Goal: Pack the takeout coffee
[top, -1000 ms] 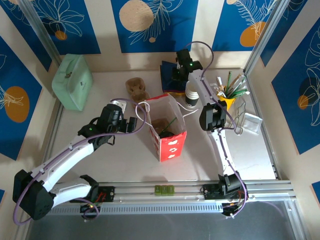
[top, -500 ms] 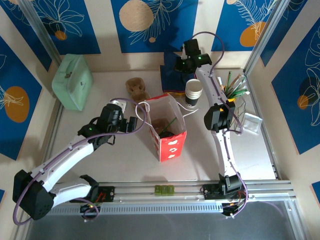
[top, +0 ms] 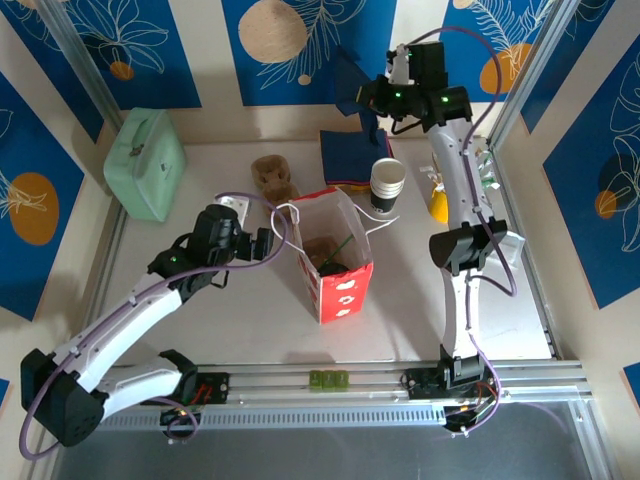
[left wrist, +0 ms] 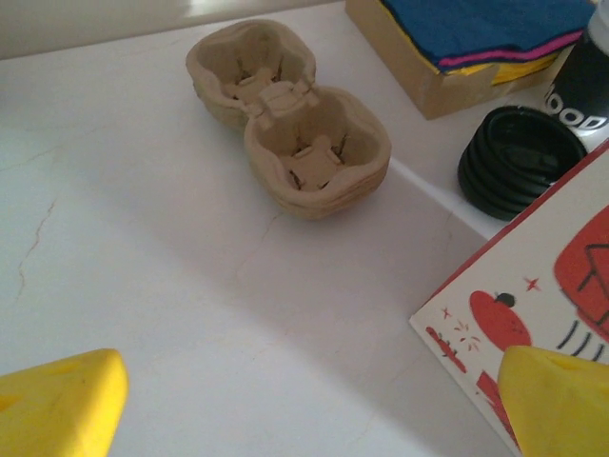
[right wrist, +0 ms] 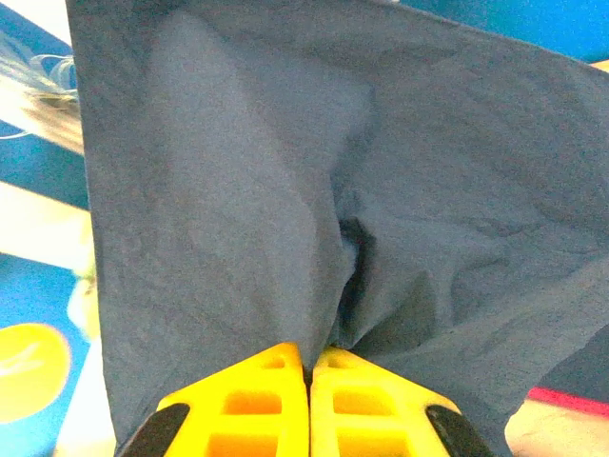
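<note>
White tabletop [top: 400, 290] from above: at centre left, our left gripper [top: 268, 245] stands wide open, empty, beside the red-and-white bag [top: 345, 285]; a dark shape in its mouth may be the takeout coffee [top: 336, 266], we cannot tell. Upper right, the right gripper [top: 368, 98] holds up a blue napkin [top: 350, 80]. Left wrist: we see a cardboard carrier [left wrist: 290, 124] upper centre. Right wrist: yellow fingers [right wrist: 271, 400] pressed together, pinching the napkin at bottom centre.

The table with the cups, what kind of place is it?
Probably a robot test booth dressed like a coffee counter: stacked paper cups, a red paper bag, a cardboard cup holder, and robot arms.
</note>
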